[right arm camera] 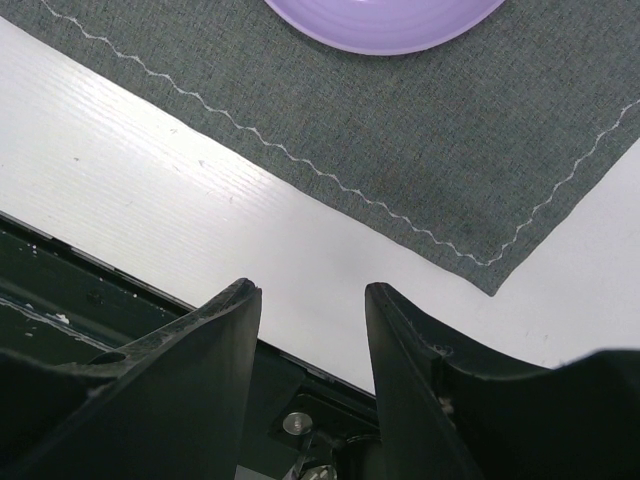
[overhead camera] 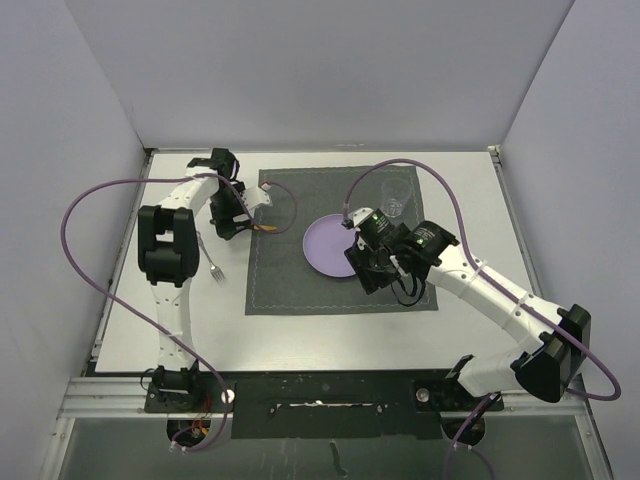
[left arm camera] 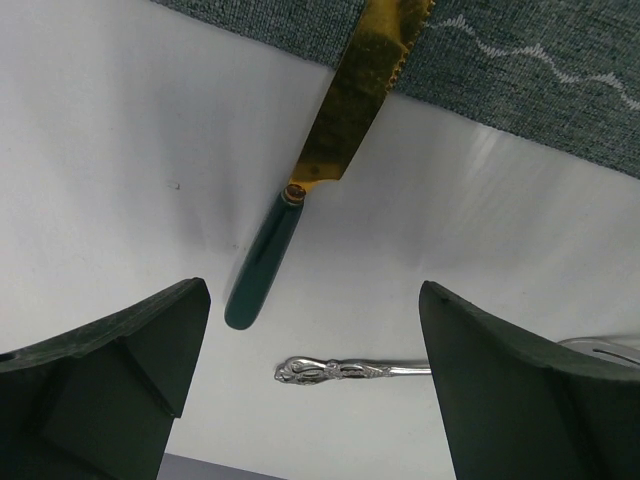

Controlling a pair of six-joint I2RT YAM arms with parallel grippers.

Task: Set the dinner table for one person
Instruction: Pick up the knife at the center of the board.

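Observation:
The white dinner table point(overhead camera: 320, 340) carries a dark grey placemat point(overhead camera: 300, 290) with a purple plate point(overhead camera: 330, 248) on it. A knife point(left arm camera: 335, 130) with a green handle and a gold blade lies at the mat's left edge, its blade tip on the cloth. Close to it on the bare table lies a silver fork point(left arm camera: 345, 370), also seen to the left of the mat point(overhead camera: 213, 265). My left gripper point(left arm camera: 312, 300) hovers open above the knife handle and fork handle, holding nothing. My right gripper point(right arm camera: 310, 295) stands open and empty over the mat near the plate's right side point(overhead camera: 374, 272).
A clear glass point(overhead camera: 397, 197) stands on the mat's far right corner. The table's dark front rail point(right arm camera: 60, 300) shows beyond the right fingers. Grey walls close in the table on three sides.

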